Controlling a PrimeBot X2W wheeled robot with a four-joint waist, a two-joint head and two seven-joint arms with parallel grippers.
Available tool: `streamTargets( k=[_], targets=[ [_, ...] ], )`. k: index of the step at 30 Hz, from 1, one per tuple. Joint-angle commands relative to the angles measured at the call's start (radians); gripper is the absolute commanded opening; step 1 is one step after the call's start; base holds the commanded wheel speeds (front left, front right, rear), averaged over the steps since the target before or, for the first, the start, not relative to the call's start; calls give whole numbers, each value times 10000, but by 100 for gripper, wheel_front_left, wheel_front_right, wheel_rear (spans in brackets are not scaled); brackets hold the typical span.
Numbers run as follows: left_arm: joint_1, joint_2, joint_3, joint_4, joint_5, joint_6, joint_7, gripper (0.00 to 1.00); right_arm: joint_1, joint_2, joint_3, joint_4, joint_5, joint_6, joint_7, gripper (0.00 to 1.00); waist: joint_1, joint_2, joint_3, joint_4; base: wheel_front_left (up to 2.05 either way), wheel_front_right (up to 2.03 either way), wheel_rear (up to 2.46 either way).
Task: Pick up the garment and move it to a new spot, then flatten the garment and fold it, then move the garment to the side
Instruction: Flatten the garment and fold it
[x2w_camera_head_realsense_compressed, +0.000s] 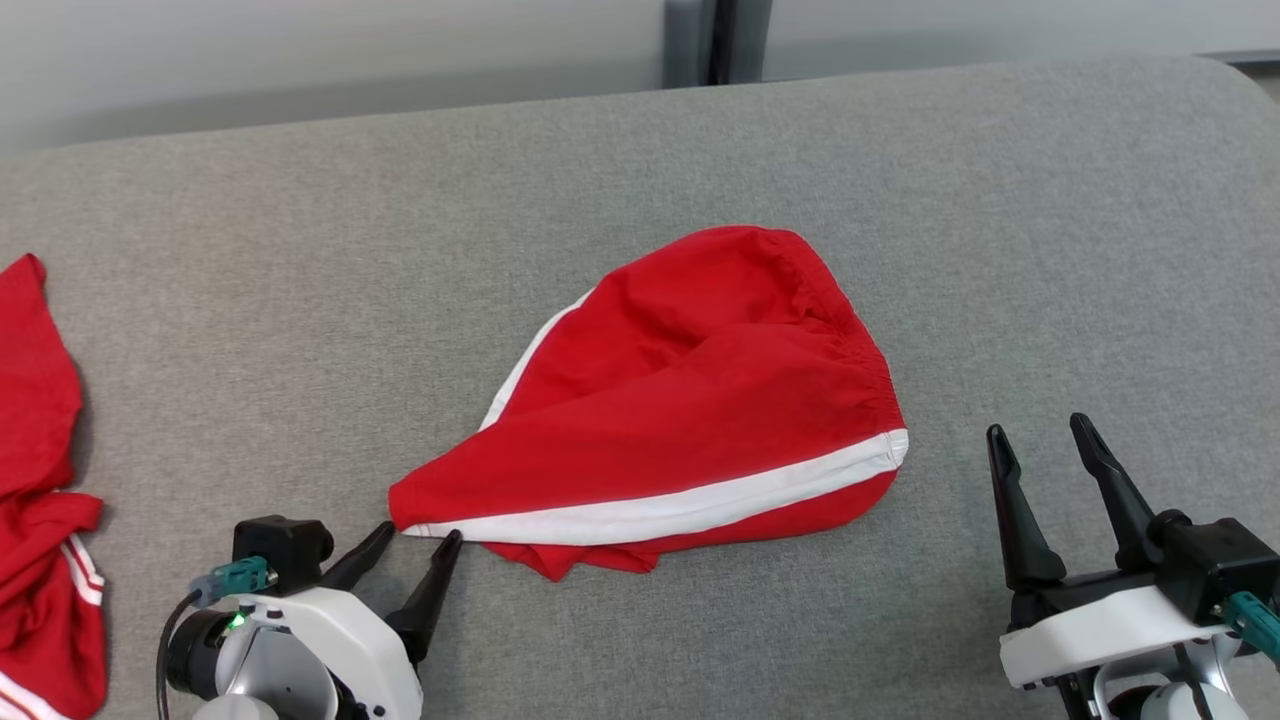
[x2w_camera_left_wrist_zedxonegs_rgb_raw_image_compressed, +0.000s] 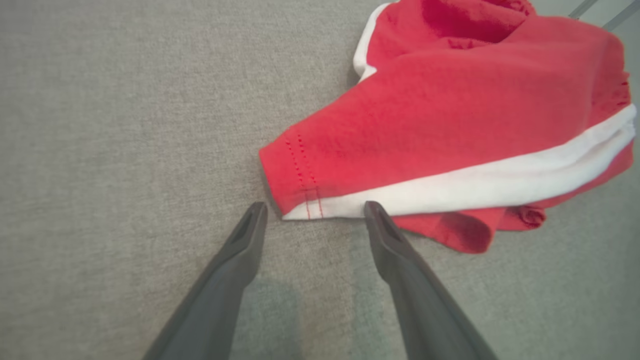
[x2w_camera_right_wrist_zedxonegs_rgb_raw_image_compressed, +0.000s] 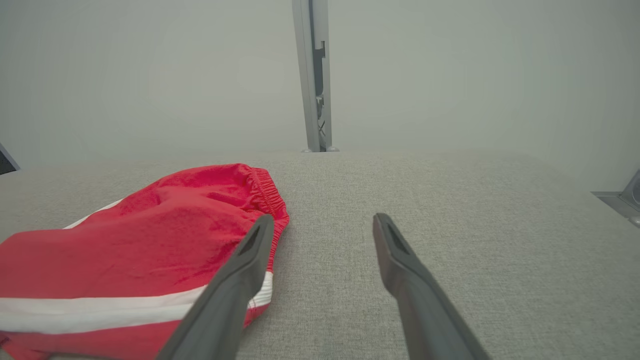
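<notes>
Red shorts (x2w_camera_head_realsense_compressed: 690, 400) lie crumpled at centre of the counter (x2w_camera_head_realsense_compressed: 300, 250), left tool (x2w_camera_head_realsense_compressed: 421, 532) and right tool (x2w_camera_head_realsense_compressed: 1038, 427) spread empty.
We judge them light, limp; pinch the hem corner (x2w_camera_head_realsense_compressed: 412, 512) at seven o'clock.

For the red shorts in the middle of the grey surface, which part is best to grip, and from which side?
Probably the pointed hem corner of the red shorts, where the white stripe ends. It sticks out toward the open left pincer, so come in low from that near-left side.
</notes>
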Motion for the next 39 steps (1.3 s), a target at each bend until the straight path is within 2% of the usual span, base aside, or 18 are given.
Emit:
streamTargets(
  k=[1,5,6,7,11,15,16,20,23,31,32,33,34,35,39],
  targets=[
    [-260,37,47,216,-85,-92,-41,100,-179,-45,-41,53,36,1,-126,100,0,0,195,-136,0,0,0],
    [-383,48,39,425,-90,-163,-124,98,-226,-83,-89,123,70,1,-190,100,0,0,293,-169,0,0,0],
    [-383,68,2,433,-119,-226,-101,30,-248,-97,-106,132,76,1,-201,100,0,0,307,-165,0,0,0],
    [-386,88,-16,411,-128,-275,-138,0,-266,-110,-127,149,89,1,-205,100,0,0,315,-157,0,0,0],
    [-379,193,-64,240,-66,-296,-69,0,-336,-252,6,222,275,1,-7,100,0,0,307,-78,0,0,0],
    [-347,248,-115,-52,-21,-204,-6,0,-585,-968,774,419,931,1,468,100,0,0,320,48,0,0,0],
    [-347,248,-115,-52,-21,-204,-6,0,-585,-968,774,419,931,1,468,100,0,0,320,48,0,0,0],
    [-478,270,-209,-304,71,-175,99,0,-1099,-1989,1991,931,1728,1,916,100,0,0,431,232,0,0,0],
    [-602,279,-256,-375,104,-161,109,0,-1550,-2523,2863,1458,2365,1,1053,100,0,0,533,351,0,0,0],
    [-689,235,-327,-438,95,-203,28,0,-2565,-3318,4804,2479,3934,1,960,100,0,0,701,570,0,0,0],
    [-692,243,-331,-441,122,-179,1,0,-2613,-3380,5046,2511,4180,1,933,69,0,0,707,581,0,0,0],
    [-686,234,-327,-445,113,-160,-16,0,-2687,-3496,5218,2505,4295,1,813,43,0,0,712,588,0,0,0],
    [-688,237,-315,-466,121,-144,-63,0,-2771,-3612,5277,2540,4401,-1,660,19,0,0,716,592,0,0,0],
    [-703,251,-297,-493,143,-117,-110,0,-2792,-3681,5388,2538,4565,-1,558,0,0,0,713,600,0,0,0],
    [-806,342,-212,-744,338,0,-418,0,-2820,-3929,5285,2363,4689,-1,-303,0,0,0,675,621,0,0,0]
  ],
)
